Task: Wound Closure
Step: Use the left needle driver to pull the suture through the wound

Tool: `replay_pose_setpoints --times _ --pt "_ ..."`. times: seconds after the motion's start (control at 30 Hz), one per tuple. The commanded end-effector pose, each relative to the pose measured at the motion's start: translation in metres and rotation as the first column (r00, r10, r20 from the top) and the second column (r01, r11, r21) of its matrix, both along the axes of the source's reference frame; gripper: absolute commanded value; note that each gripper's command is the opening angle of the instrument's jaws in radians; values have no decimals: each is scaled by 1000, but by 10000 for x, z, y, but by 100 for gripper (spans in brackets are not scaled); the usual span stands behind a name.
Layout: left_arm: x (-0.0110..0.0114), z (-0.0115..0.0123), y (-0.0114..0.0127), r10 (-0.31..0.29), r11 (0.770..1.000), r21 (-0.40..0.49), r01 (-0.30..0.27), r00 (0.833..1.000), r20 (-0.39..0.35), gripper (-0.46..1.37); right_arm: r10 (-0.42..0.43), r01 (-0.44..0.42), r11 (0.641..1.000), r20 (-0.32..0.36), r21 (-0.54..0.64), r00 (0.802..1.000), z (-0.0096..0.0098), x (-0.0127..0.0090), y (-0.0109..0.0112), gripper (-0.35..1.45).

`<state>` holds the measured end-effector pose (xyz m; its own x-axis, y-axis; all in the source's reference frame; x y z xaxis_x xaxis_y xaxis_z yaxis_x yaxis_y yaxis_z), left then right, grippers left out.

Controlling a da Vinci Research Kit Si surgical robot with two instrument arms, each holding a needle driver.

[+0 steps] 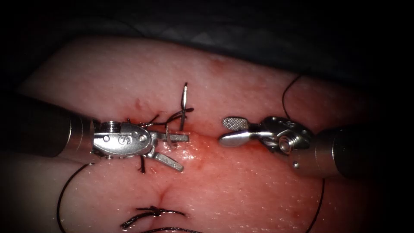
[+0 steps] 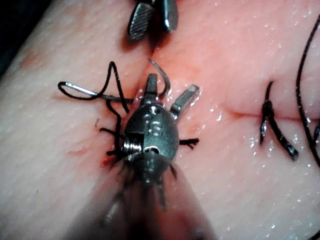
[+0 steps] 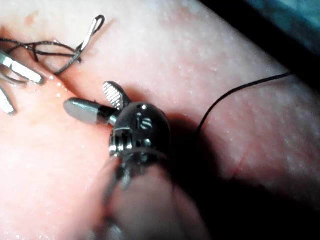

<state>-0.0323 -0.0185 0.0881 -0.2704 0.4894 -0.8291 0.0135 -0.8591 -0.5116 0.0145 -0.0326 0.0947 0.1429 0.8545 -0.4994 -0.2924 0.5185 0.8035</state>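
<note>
Tissue (image 1: 258, 190) glistens wet; needle (image 1: 169, 139) by left claw (image 1: 183, 152), both claws wide, empty.

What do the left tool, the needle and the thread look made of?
Left tool: polished metal, bright glints, jaws open, holding nothing. Needle: thin shiny curved wire, probably steel, standing in the tissue between those jaws. Thread: dark matte strand, fibre unclear.

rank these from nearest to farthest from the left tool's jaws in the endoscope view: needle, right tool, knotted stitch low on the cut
Both tools' jaws are open, holding nothing.
1. needle: its curve stands in the tissue right at the left tool.
2. right tool: across the cut, to the right.
3. knotted stitch: lower down along the cut.
</note>
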Motion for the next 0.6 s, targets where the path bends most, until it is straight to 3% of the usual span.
replay_pose_setpoints --times 0.03,0.07,0.1,0.23,0.4,0.53,0.6 --pt "-1 1 1 6 1000 15 -6 1000 0 -12 -9 9 1000 -6 -8 1000 -5 -1 -1 126" --pt "-2 2 3 9 1000 28 -9 1000 1 -29 -15 15 1000 -9 -16 1000 -9 -2 -2 126" --pt "-3 2 4 7 999 44 -7 1000 -2 -35 -19 19 1000 -12 -24 1000 -13 -2 -3 126" --pt "-1 4 7 8 985 173 -4 1000 -19 -35 -48 47 998 -27 -44 998 -28 0 -19 125" --pt "3 2 5 12 968 250 -5 1000 -26 -35 -90 86 992 -43 -89 995 -35 8 -41 123" --pt "6 -2 8 -18 942 334 26 999 -27 -35 -114 107 986 -51 -126 992 -36 22 -64 120" --pt "7 -4 11 -52 918 393 58 998 -25 -35 -125 117 984 -53 -131 991 -34 31 -75 119"
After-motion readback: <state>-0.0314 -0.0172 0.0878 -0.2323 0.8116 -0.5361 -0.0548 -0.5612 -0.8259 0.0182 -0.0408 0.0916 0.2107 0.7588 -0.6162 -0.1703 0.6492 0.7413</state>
